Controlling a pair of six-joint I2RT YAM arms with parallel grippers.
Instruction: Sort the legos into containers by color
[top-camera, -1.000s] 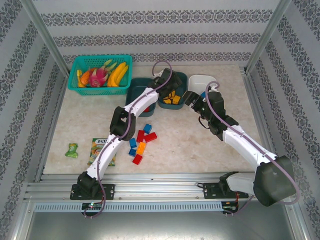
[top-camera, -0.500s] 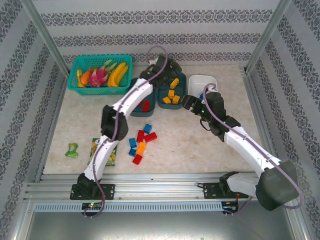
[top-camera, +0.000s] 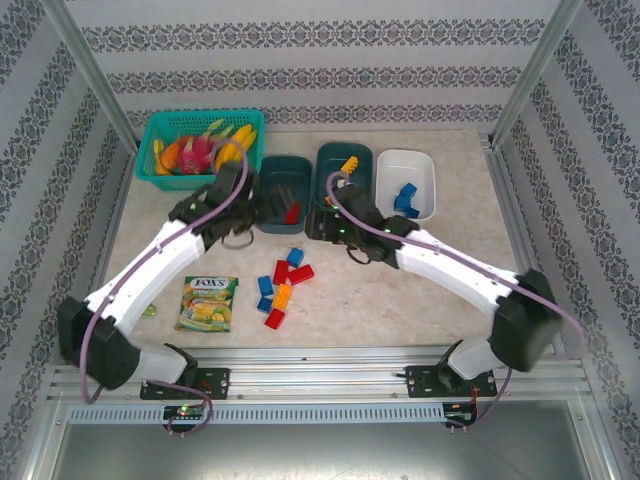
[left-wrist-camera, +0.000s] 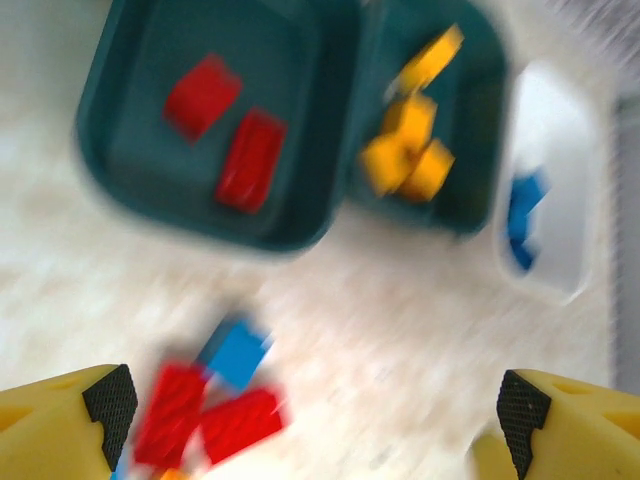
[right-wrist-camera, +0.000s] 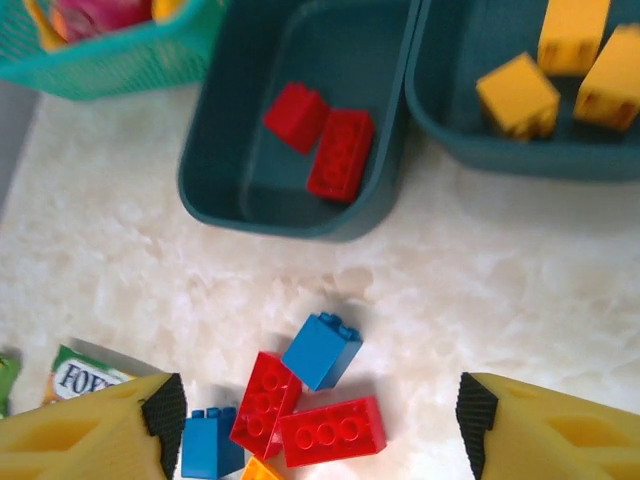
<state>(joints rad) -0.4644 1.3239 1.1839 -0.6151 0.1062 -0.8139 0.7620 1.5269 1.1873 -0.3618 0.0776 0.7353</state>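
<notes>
Several loose legos lie mid-table: a blue brick (top-camera: 295, 257) (right-wrist-camera: 322, 350), two red bricks (top-camera: 300, 273) (right-wrist-camera: 332, 431), more blue ones (top-camera: 265, 286) and an orange one (top-camera: 283, 295). One dark teal tub (top-camera: 268, 215) (right-wrist-camera: 215, 150) holds two red bricks (right-wrist-camera: 342, 153). The other teal tub (top-camera: 330, 155) (right-wrist-camera: 450, 120) holds yellow bricks (right-wrist-camera: 517, 94). The white tub (top-camera: 420, 160) holds blue bricks (top-camera: 405, 195). My right gripper (top-camera: 318, 222) (right-wrist-camera: 320, 420) hangs open high by the front edge of the yellow-brick tub. My left gripper (top-camera: 255, 208) (left-wrist-camera: 310, 420) is open near the red tub; its view is blurred.
A bright teal basket (top-camera: 150, 170) of fruit stands at the back left. A green-yellow snack packet (top-camera: 207, 302) lies front left, beside a small green packet (top-camera: 148, 310) by my left arm. Metal frame posts rise at the back corners.
My left arm has pulled back from over the tubs, toward the left and front. My right gripper has swung left from the white tub to the front edge of the teal tubs.
</notes>
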